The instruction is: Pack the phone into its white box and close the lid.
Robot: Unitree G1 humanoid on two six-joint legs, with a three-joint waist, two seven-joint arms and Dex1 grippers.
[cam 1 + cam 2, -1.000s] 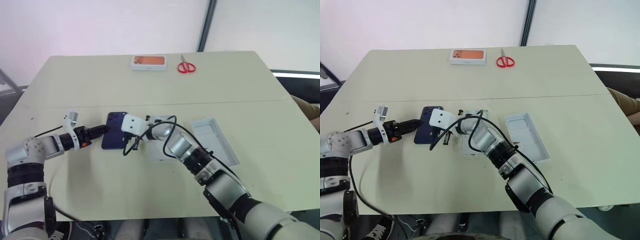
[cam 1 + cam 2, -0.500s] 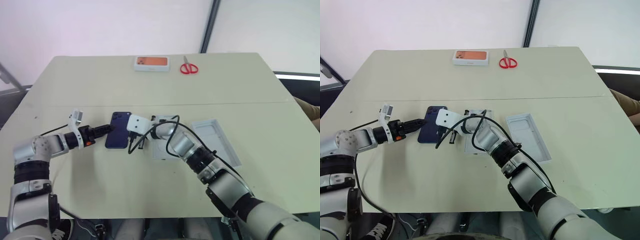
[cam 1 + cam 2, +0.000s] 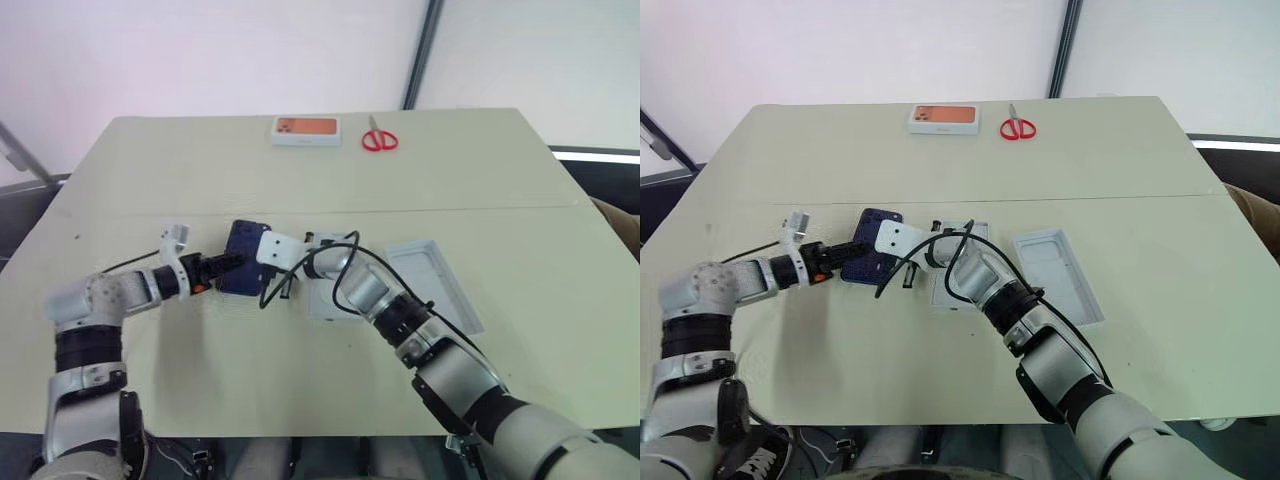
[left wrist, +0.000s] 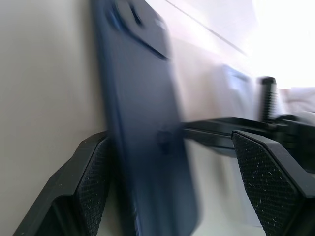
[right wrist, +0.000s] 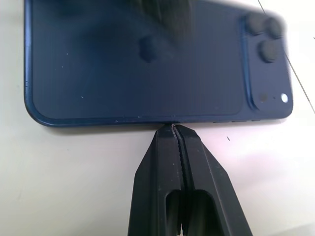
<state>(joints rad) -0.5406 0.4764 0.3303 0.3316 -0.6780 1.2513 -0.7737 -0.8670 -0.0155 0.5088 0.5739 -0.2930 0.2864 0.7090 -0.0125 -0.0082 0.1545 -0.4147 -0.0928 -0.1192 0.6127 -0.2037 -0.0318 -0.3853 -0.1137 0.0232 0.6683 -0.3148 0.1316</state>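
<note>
**Kid:** Left eye view first! Where is the phone [image 3: 243,270]?

**Helper:** It lies face down on the table [image 3: 180,180], in the middle, a bit to the left. Its back with the round camera bumps faces up.

**Kid:** What are the claws doing?

**Helper:** The left claw [image 4: 170,187] is wide open, with one finger reaching over the phone's back from the middle of its left long edge. I can't tell if it grips yet. The right claw [image 5: 173,129] is shut tight with nothing in it, and its tip touches the phone's long edge.

**Kid:** And the white box?

**Helper:** The white box [image 3: 958,262] sits just right of the phone, partly under the right arm. The lid [image 3: 432,284] lies open side up farther right.

**Kid:** Which step is this?

**Helper:** I think it's picking up the phone. Next, the left claw should close on it, lift, and carry it right into the box.

**Kid:** Any words to read?

**Helper:** No. Nothing on the far orange box [image 3: 305,128] is clear enough to read, and the red scissors [image 3: 379,138] have no words I can see.
</note>
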